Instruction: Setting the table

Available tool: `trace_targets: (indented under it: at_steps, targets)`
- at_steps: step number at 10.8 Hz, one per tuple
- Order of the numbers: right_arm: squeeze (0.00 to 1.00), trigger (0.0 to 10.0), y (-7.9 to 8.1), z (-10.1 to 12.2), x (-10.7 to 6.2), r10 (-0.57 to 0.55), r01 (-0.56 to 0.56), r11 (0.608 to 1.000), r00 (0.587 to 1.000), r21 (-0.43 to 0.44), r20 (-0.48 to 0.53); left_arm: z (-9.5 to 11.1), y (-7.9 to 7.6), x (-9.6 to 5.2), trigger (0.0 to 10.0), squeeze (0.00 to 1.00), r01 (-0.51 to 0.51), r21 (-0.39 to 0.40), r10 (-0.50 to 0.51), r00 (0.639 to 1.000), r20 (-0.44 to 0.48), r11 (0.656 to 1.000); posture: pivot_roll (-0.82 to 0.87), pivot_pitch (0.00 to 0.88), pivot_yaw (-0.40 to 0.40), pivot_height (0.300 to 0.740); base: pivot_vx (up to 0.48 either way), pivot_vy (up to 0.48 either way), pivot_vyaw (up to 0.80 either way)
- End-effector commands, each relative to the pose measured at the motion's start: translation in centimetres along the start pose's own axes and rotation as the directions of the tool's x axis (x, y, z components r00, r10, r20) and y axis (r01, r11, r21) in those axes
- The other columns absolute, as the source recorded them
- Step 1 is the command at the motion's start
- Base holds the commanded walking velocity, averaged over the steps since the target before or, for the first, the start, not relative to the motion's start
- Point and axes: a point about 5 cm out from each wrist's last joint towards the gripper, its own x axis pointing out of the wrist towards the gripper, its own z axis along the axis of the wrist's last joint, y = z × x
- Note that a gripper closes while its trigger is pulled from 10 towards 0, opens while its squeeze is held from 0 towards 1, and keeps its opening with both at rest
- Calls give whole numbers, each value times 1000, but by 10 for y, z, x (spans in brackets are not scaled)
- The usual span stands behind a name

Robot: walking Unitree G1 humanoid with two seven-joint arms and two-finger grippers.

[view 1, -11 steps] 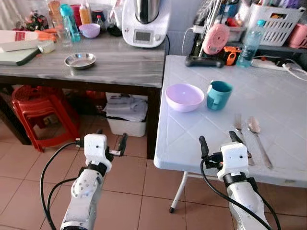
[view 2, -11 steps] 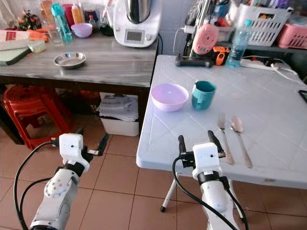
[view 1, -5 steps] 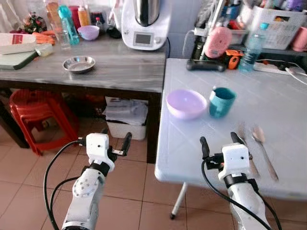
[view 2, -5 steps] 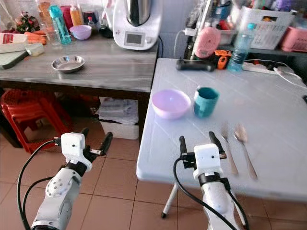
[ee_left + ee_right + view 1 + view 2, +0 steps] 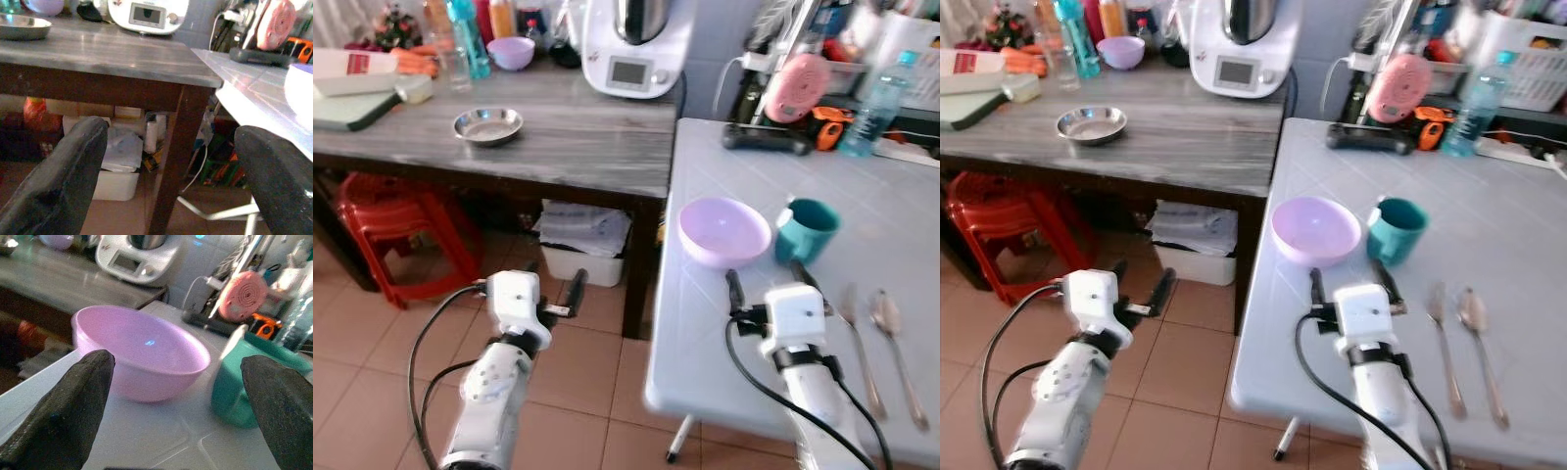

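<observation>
Since a second ago the robot has stepped in closer and the right gripper [image 5: 1356,282] has come forward over the near edge of the white table [image 5: 1528,225], so its fingers, spread wide and holding nothing, now frame the lilac bowl [image 5: 1315,229] and the teal mug [image 5: 1397,229] just beyond them. That looks like lining up for a pick, most likely the bowl. The left gripper [image 5: 558,294] hangs over the floor tiles beside the table's near left corner, fingers also wide apart and empty. A fork [image 5: 1444,343] and a spoon [image 5: 1481,348] lie side by side near the front edge, right of the arm. Farther off, on the wooden side table [image 5: 1185,127], sits a steel dish [image 5: 1091,123].
</observation>
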Motion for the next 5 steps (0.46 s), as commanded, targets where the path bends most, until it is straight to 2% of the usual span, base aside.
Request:
trace_targets:
  at_steps: [1, 5]
  targets:
    - [0, 10000, -10, 1, -4, -32, 32, 999, 999, -26, 7, 4, -11, 4, 10000, 0, 41, -2, -41, 999, 16, 999, -31, 0, -26, 740, 0, 0, 0]
    - [0, 10000, -11, 5, -5, -21, 22, 998, 1000, -52, 22, 1, -13, 2, 10000, 0, 53, -2, -53, 999, 8, 999, -40, 0, -26, 740, 0, 0, 0]
